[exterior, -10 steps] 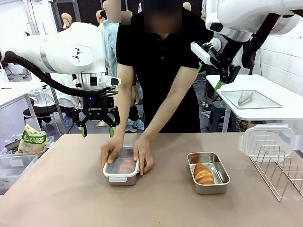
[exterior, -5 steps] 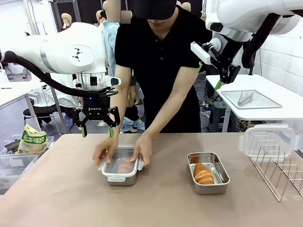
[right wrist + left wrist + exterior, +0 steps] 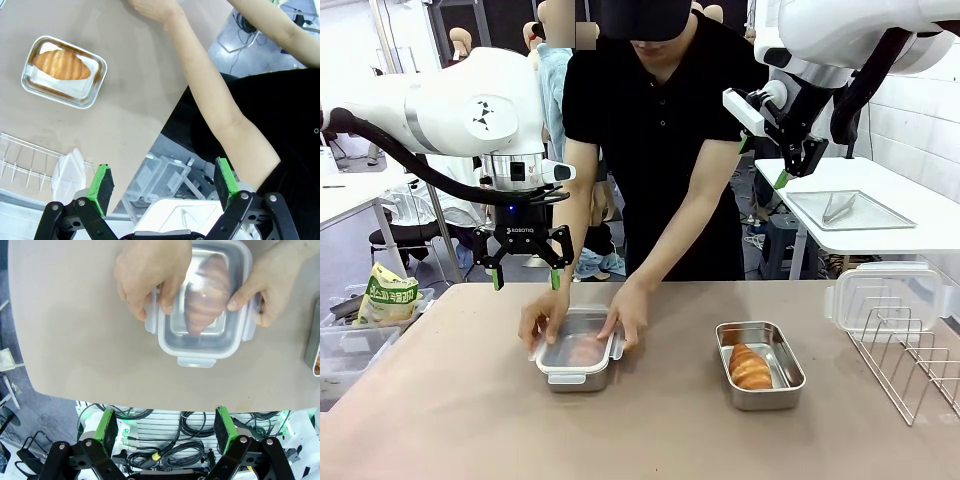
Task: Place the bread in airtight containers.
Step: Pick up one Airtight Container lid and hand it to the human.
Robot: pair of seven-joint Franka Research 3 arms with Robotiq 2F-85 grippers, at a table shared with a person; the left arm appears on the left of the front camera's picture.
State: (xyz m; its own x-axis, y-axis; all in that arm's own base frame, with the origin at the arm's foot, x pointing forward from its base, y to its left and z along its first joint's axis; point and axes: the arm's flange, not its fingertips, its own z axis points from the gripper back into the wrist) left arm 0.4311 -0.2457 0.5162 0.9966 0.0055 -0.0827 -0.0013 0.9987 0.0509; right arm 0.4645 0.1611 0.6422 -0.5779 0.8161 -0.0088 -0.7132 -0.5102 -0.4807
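Hovering left tool (image 3: 526,281), jaws wide

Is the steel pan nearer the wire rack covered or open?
Open: the shiny rectangular steel pan has no lid; its golden-brown roll lies bare.

We see one croissant roll (image 3: 582,351) inside the clear-lidded steel container (image 3: 574,379) and a second roll (image 3: 750,368) in the open container (image 3: 789,371) beside it.

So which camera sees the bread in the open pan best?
The right wrist view: it looks down on the whole golden-brown ridged bread roll in its open rectangular steel pan. The front view shows it slanted; the left wrist view catches an orange sliver.
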